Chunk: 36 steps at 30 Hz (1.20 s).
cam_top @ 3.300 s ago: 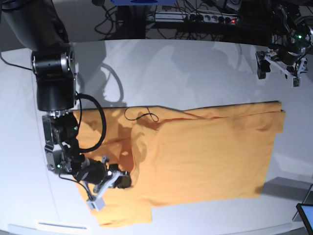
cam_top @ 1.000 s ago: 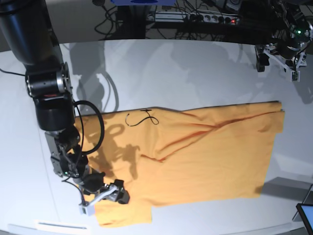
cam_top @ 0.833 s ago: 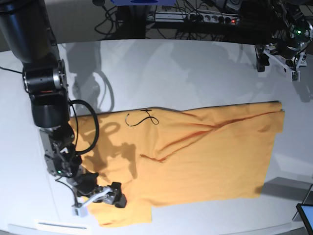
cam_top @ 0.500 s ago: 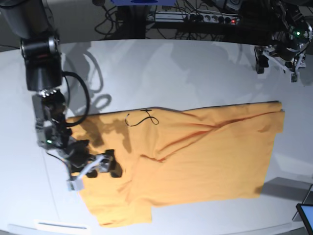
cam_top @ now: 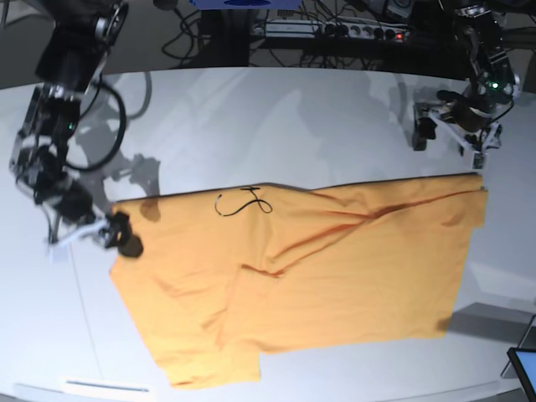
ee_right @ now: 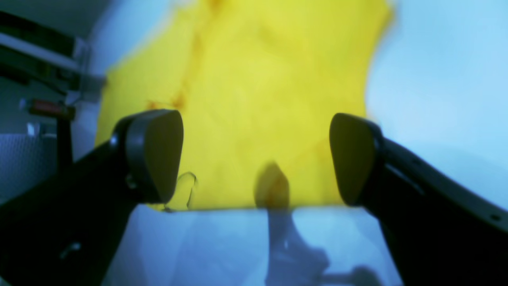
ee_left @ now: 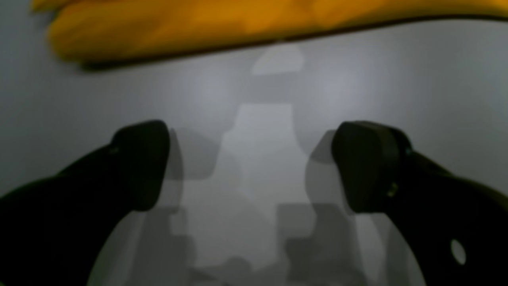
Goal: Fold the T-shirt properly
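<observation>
Right pincer [cam_top: 88, 237] beside T-shirt [cam_top: 335, 268] edge

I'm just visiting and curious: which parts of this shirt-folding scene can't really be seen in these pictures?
- Left wrist view: T-shirt is a blurred strip, cut off by the top edge.
- Right wrist view: T-shirt blurred; seams unreadable.
- Base view: dark squiggle too small to identify; tablet cut off by the corner.
</observation>
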Available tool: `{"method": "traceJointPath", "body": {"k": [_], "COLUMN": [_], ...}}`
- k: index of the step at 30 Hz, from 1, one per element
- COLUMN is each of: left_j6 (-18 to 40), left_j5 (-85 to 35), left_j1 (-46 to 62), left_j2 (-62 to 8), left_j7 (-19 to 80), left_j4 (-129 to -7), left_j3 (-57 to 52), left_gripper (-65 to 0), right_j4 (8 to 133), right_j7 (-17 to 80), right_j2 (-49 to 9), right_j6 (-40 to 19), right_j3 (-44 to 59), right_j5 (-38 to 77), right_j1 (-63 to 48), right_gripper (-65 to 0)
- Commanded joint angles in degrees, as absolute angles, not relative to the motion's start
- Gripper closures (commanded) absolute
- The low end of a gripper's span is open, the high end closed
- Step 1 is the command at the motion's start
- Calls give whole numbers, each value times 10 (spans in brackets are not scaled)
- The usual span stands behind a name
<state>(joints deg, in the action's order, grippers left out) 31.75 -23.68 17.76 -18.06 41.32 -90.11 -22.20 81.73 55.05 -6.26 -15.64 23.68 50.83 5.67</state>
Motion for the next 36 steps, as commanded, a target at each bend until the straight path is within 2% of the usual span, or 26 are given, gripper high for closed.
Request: {"method": "traceJointPath", "body": {"k": [1, 7, 12, 20, 23, 27, 30, 34, 36], "left_j6": [320, 319, 319, 316, 276, 247, 245, 178, 169], "left_j5": [-178, 3, 37, 44, 47, 136, 202, 276, 308], "left_j1": [183, 212, 213, 212, 213, 212, 211, 213, 210], "left_j2": [-175, -94, -41, -50, -63, -72, -69, -71, -73], "left_j7": [423, 296, 253, 146, 135, 91, 49, 18, 6], "left_j4": [-902, -949, -978, -930, -932, -933, -931, -923, -911], "left_j3": [-219, -276, -381, -444, -445, -444, -444, -440, -442], "left_gripper": [-650, -650, -650, -650, -650, -650, -650, -650, -650], "right_j4": [840, 875, 874, 875, 871, 871, 873, 871, 871], "right_j7": [538, 537, 538, 575, 575, 574, 574, 573, 575], "right_j2": [-62, -40, -36, -21, -19, -11, -11, -11, -10], "right_j6": [-152, -80, -65, -58, -49, -2, 0, 0, 0], "right_j3": [234, 233, 233, 238, 238, 239, 239, 240, 247], "right_j5": [526, 526, 526, 526, 526, 526, 526, 526, 527], "right_j1": [70, 42, 17, 8, 8, 5, -1, -12, -15], "right_gripper": [-535, -535, -535, -535, -535, -535, -535, -535, -535]}}
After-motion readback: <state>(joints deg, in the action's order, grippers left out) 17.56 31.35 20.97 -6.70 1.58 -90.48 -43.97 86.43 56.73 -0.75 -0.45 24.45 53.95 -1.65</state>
